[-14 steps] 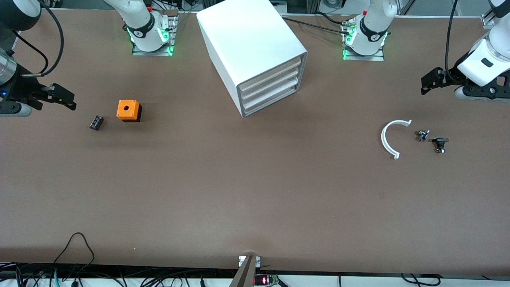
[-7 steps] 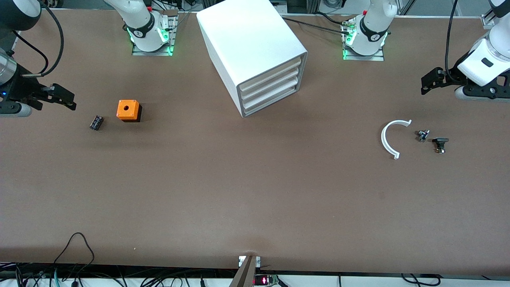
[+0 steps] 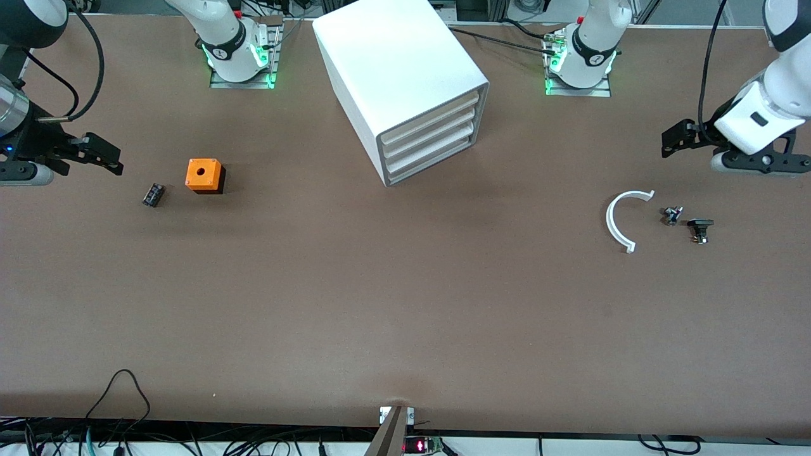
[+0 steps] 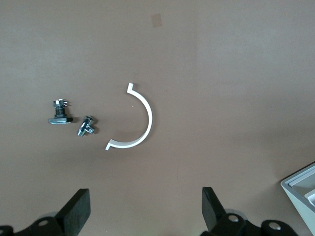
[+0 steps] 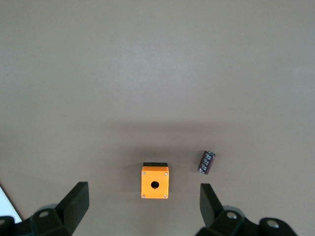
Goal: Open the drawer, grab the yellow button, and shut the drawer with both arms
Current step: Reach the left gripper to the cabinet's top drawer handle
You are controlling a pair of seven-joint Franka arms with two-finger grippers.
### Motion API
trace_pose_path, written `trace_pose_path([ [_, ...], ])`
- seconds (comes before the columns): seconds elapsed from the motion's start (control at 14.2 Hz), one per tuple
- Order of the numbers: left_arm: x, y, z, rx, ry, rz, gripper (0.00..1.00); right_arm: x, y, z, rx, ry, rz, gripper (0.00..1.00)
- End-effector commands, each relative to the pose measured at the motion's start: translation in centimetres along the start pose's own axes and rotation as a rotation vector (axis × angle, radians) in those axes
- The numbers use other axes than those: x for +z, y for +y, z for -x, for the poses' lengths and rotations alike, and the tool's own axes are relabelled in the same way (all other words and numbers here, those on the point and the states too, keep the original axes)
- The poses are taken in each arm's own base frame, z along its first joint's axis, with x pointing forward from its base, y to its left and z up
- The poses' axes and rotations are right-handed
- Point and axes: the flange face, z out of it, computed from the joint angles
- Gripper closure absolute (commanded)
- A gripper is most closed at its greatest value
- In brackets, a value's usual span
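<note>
The white grey-rimmed cabinet [image 3: 405, 69] stands mid-table between the arms' bases. Its uppermost drawer [image 3: 432, 115] is shut, flush with the fronts below it. The button is hidden from every view. My left gripper [image 3: 671, 138] hangs open over bare table at the left arm's end, close to a white half-ring; the left wrist view shows nothing between its fingers [image 4: 78, 211]. My right gripper [image 3: 109, 158] hangs open over bare table at the right arm's end. In the right wrist view its fingers [image 5: 74, 204] are empty, and the orange cube lies on the table below.
An orange cube with a hole [image 3: 204, 175] and a small black ribbed block [image 3: 153, 194] lie at the right arm's end. A white half-ring [image 3: 618, 221] and two small bolt pieces [image 3: 671, 215] [image 3: 699, 228] lie at the left arm's end. A cabinet corner [image 4: 302, 189] shows in the left wrist view.
The left gripper has shifted a little toward the cabinet's end of the table. The right arm has barely moved. Both grippers stay open.
</note>
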Motion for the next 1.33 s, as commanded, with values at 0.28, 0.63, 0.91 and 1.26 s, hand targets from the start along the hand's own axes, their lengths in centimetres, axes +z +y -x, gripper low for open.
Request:
trace_pose_path([
  [0.28, 4.1, 0.6, -2.5, 0.023, -0.099, 0.050, 0.00, -0.4, 0.1, -0.2, -0.013, -0.002, 0.004, 0.00],
  [0.63, 10.3, 3.4, -3.0, -0.019, -0.216, 0.287, 0.00, -0.5, 0.1, -0.2, -0.013, 0.001, 0.004, 0.00],
  [0.91, 14.7, 10.9, -2.1, 0.030, -0.330, 0.451, 0.00, -0.5, 0.2, -0.2, -0.011, 0.001, 0.004, 0.00],
  [1.26, 21.4, 17.1, 0.5, 0.069, -0.493, 0.677, 0.00, -0.5, 0.1, -0.2, -0.011, -0.001, 0.004, 0.00],
])
